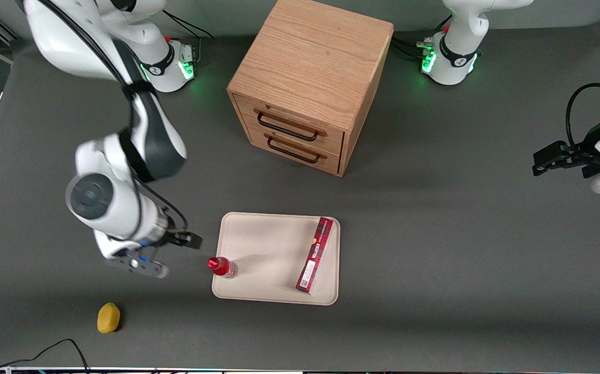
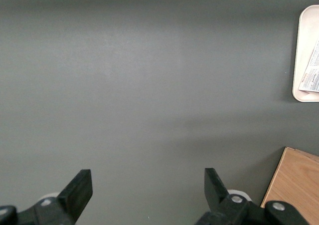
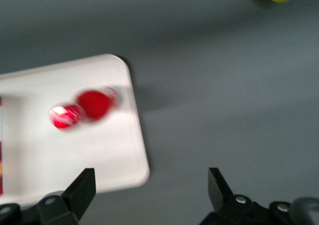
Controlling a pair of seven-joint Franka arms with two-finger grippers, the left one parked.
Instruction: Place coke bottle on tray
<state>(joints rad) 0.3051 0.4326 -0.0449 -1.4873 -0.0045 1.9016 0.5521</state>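
We find the gripper [image 1: 188, 240] spread wide and holding nothing, hanging above bare table [image 1: 435, 249] just beside the tray [image 1: 271, 244], at the tray's edge toward the working arm's end. In the right wrist view both fingers [image 3: 79, 190] stand well apart with only table surface and one tray corner between them.

The coke bottle [image 1: 222, 266] stands upright on the tray, just inside the rim of the corner nearest the jaws, clear of both fingers. We judge the placement complete: the bottle rests on the tray surface and nothing grips it.

Handling notes for the bottle, should a regrasp be needed:
- It looks small and slim, so we expect it to be light and easy to tip (its footprint is narrow relative to its height).
- The smooth plastic body is probably slippery and may flex under a hard squeeze; moderate closing force is advisable.
- The best hold is across the labelled body, below the red cap, with the fingers either side of it.

The long dark-red box [image 1: 315, 254] lies on the tray, farther from the jaws than the bottle, and the yellow fruit [image 1: 108, 317] sits on the table apart from both.
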